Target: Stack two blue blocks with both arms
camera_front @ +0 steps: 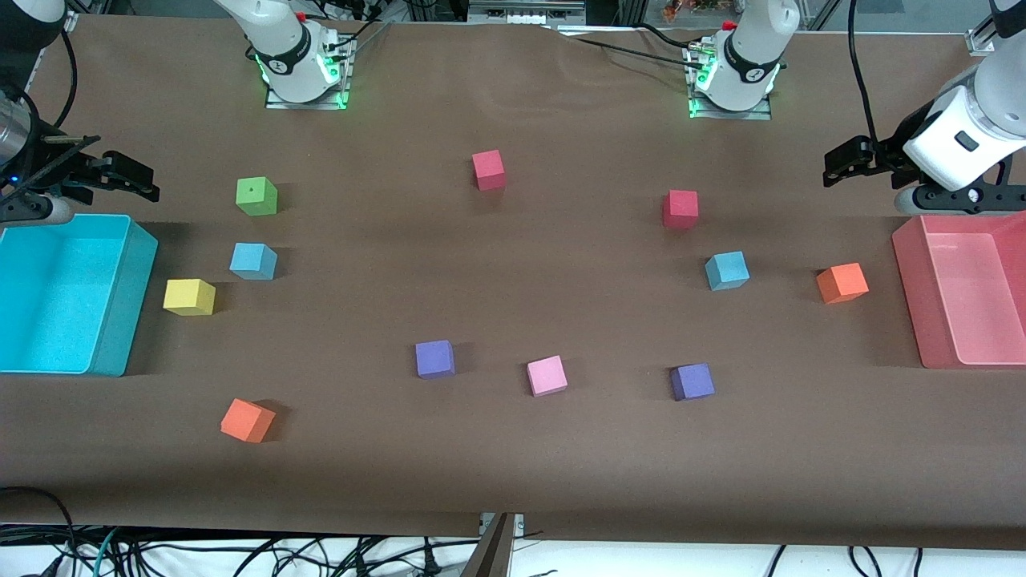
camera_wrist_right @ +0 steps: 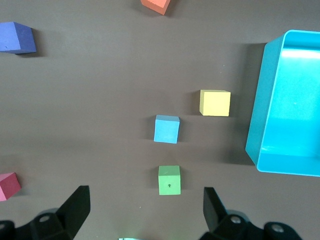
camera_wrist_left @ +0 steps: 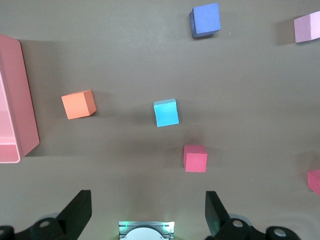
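Note:
Two light-blue blocks lie apart on the brown table. One blue block [camera_front: 253,260] lies toward the right arm's end, between a green cube and a yellow cube; it also shows in the right wrist view [camera_wrist_right: 166,129]. The other blue block [camera_front: 727,270] lies toward the left arm's end and shows in the left wrist view [camera_wrist_left: 166,113]. My right gripper [camera_front: 132,178] [camera_wrist_right: 145,210] is open and empty, raised beside the cyan bin. My left gripper [camera_front: 842,164] [camera_wrist_left: 148,212] is open and empty, raised beside the pink bin.
A cyan bin [camera_front: 128,304] and a pink bin [camera_front: 910,296] stand at the table's ends. Green [camera_front: 256,196], yellow [camera_front: 189,296], two orange [camera_front: 248,420] [camera_front: 842,283], two red [camera_front: 489,170] [camera_front: 680,209], two purple [camera_front: 434,358] [camera_front: 692,381] and a pink [camera_front: 547,375] cube lie scattered.

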Robot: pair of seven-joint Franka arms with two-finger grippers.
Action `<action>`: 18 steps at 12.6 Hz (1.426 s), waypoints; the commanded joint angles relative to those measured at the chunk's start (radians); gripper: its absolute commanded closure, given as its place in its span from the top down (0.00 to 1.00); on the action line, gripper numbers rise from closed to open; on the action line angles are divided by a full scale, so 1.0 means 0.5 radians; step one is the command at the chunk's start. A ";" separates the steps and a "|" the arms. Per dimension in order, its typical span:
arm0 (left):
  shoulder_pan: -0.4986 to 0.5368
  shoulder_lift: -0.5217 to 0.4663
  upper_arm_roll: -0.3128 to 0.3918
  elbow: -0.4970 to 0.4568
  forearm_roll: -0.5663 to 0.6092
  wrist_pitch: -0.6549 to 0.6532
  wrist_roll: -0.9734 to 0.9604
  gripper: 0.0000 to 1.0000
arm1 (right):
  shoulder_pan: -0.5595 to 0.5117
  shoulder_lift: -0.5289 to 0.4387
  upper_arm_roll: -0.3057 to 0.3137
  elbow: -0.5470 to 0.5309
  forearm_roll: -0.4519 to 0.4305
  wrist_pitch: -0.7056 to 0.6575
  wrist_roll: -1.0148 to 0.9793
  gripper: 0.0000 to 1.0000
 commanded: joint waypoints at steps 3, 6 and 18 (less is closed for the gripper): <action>0.007 -0.035 0.001 -0.032 -0.029 -0.007 0.036 1.00 | -0.036 -0.028 0.022 -0.147 0.007 0.055 -0.031 1.00; 0.004 -0.029 0.004 -0.026 -0.029 -0.010 0.036 1.00 | -0.045 -0.059 0.022 -0.322 0.001 0.339 -0.016 1.00; 0.010 -0.032 0.001 -0.029 0.004 -0.010 0.036 1.00 | -0.045 0.275 0.022 -1.295 -0.011 1.758 0.122 0.99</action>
